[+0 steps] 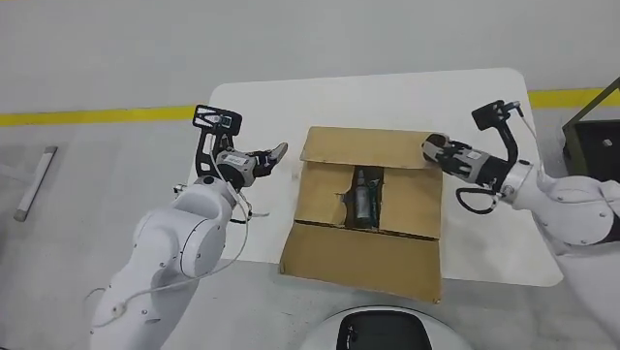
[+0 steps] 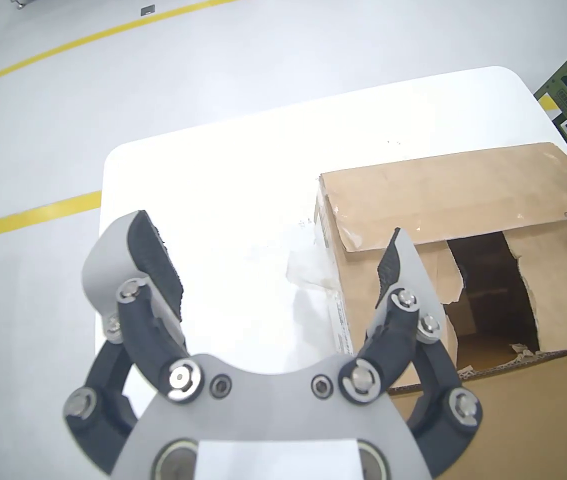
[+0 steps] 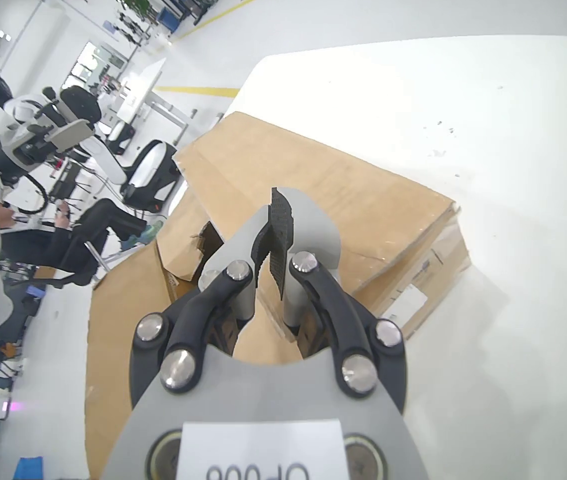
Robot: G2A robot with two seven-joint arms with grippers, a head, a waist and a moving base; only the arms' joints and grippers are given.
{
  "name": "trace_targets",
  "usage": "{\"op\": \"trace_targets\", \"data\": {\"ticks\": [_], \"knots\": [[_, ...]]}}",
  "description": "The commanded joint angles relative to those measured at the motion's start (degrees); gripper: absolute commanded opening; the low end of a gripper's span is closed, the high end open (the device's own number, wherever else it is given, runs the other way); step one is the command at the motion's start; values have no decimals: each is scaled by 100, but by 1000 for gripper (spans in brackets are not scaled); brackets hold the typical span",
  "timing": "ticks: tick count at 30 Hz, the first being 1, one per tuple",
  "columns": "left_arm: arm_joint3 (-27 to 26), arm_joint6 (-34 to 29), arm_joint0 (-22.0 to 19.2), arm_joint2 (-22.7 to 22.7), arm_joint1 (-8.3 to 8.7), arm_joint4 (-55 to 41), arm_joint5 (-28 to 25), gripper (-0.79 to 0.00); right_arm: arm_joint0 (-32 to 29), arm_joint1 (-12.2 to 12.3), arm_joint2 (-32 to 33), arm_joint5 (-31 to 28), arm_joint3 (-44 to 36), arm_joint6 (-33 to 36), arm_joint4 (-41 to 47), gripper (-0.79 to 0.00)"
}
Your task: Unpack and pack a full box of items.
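Observation:
A brown cardboard box (image 1: 417, 200) stands in the middle of the white table (image 1: 484, 98). Its top is partly open, and a dark bottle-like item (image 1: 363, 200) lies inside the gap. The near flap (image 1: 363, 258) hangs out toward the table's front edge. My left gripper (image 1: 274, 152) hovers open and holds nothing, just left of the box (image 2: 443, 192); its pads (image 2: 155, 257) are spread wide. My right gripper (image 1: 429, 146) is at the far right corner of the box, shut, with its fingertips over the far flap (image 3: 363, 192). I cannot tell whether any cardboard is pinched between them.
A scrap of torn clear tape (image 2: 308, 267) sticks out from the box's left side. A green metal cart (image 1: 591, 146) stands on the floor beyond the table's right end. Bare tabletop stretches behind the box and to its left.

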Motion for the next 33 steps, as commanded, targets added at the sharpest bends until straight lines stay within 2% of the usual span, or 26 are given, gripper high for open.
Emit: {"op": "trace_targets", "data": {"ticks": [1,6,10,18,21,27,33], "knots": [[0,0,0,0,0,0,0,0,-9,15,-14,-84,-113,30,-276,-785],[13,56,33,-6,-1,18,-29,0,-142,33,101,-96,-268,63,-104,-785],[-61,176,277,-116,26,164,-525,0,-208,77,156,-214,-336,369,-364,-785],[-253,73,1098,-829,174,359,-1633,0,-245,92,31,-159,-326,391,-607,-785],[-298,169,1460,-1153,246,624,-2224,0,-212,89,-55,-86,-352,354,-717,-785],[-325,139,2198,-1803,332,748,-2723,0,-189,87,-98,-18,-335,251,-720,-785],[-128,145,2712,-2060,363,885,-3072,0,-200,91,-110,-13,-314,203,-690,-785]]}}
